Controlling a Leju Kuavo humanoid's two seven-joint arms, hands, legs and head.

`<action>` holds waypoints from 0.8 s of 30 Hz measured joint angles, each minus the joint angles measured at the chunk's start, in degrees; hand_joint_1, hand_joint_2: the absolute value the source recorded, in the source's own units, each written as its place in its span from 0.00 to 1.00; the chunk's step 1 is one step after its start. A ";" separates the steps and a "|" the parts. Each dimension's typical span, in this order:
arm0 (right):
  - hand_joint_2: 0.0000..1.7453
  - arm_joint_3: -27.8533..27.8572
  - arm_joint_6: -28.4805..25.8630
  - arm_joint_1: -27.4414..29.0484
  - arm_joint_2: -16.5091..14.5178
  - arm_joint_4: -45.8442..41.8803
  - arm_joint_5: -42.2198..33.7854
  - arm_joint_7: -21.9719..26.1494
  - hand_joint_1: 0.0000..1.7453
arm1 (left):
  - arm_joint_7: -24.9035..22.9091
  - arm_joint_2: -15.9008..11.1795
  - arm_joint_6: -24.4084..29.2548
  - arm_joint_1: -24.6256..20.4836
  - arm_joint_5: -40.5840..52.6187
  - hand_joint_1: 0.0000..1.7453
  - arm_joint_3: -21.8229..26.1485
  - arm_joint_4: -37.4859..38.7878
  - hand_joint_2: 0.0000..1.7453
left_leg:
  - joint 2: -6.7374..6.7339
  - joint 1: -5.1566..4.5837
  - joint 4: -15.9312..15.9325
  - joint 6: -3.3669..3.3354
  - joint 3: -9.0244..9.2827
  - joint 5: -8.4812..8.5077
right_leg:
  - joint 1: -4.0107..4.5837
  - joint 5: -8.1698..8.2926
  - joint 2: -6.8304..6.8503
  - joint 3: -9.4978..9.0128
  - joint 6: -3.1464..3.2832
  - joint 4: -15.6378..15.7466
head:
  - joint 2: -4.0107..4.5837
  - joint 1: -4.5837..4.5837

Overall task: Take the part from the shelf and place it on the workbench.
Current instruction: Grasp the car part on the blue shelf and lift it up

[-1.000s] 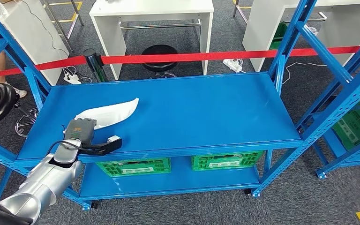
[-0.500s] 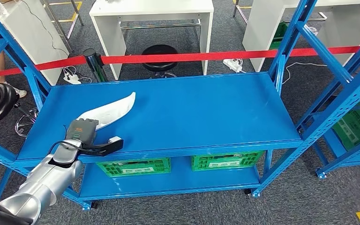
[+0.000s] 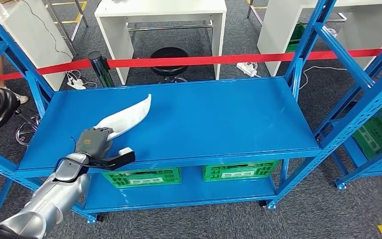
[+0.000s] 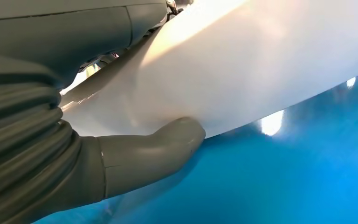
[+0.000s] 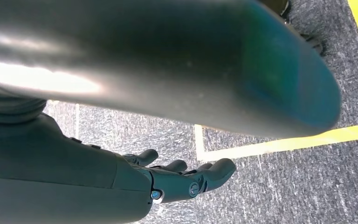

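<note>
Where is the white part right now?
In the head view, the white part is at the left front of the blue shelf top, one end held in the left hand and the other angled up and away.

No text, label or number can be read in these pictures. The green crates [image 3: 142, 177] carry white labels, too small to read.

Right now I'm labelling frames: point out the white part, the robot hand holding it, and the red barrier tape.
white part [image 3: 129, 113], head view, middle of its curved body
left robot hand [image 3: 94, 141], head view, back of the hand
red barrier tape [image 3: 204, 60], head view, mid-span
</note>
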State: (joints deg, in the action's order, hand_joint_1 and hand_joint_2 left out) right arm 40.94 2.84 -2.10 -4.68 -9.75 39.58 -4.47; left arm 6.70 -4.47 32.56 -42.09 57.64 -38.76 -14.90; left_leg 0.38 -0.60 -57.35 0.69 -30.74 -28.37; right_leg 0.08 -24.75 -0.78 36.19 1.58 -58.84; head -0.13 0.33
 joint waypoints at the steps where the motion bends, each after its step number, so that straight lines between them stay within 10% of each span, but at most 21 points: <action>1: 0.00 0.08 0.00 -0.01 0.00 0.00 0.00 0.06 0.00 | 1.19 0.35 0.01 0.06 -1.67 1.00 1.01 -0.17 1.00 | 0.00 0.00 0.00 0.00 0.00 0.00 | 0.00 0.00 0.00 0.00 0.00 0.00 | 0.00 0.00; 12: 0.00 1.13 -0.39 -0.10 0.00 0.00 -0.01 0.33 0.00 | 19.19 5.45 -11.28 -2.08 -27.08 1.00 14.00 -8.54 1.00 | 0.04 0.00 -0.12 -0.02 -0.14 0.00 | 0.00 0.07 0.02 0.07 -0.10 0.01 | 0.00 0.01; 18: 0.00 2.73 -0.64 0.02 0.04 0.00 -0.73 1.86 0.00 | 20.45 4.27 -33.14 -1.08 -56.87 1.00 15.99 -32.87 1.00 | 0.00 0.01 -0.15 -0.07 -0.30 -0.03 | 0.00 0.08 -0.06 0.11 -0.14 0.00 | 0.00 0.00; 24: 0.00 4.34 -0.73 0.10 0.02 0.00 -0.98 2.35 0.00 | 19.14 0.82 -37.01 5.62 -67.69 1.00 16.10 -56.71 1.00 | -0.02 0.01 -0.12 -0.16 -0.29 -0.14 | 0.00 -0.05 -0.06 0.10 -0.25 0.01 | 0.00 -0.01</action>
State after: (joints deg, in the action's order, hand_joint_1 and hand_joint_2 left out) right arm 45.28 2.11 -2.00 -4.66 -9.75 38.60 -2.12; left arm 25.84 -3.64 -4.45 -36.48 -10.05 -22.66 -71.61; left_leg 0.37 -0.59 -57.47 0.53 -31.03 -28.50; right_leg 0.08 -24.79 -0.85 36.28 1.33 -58.83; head -0.13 0.32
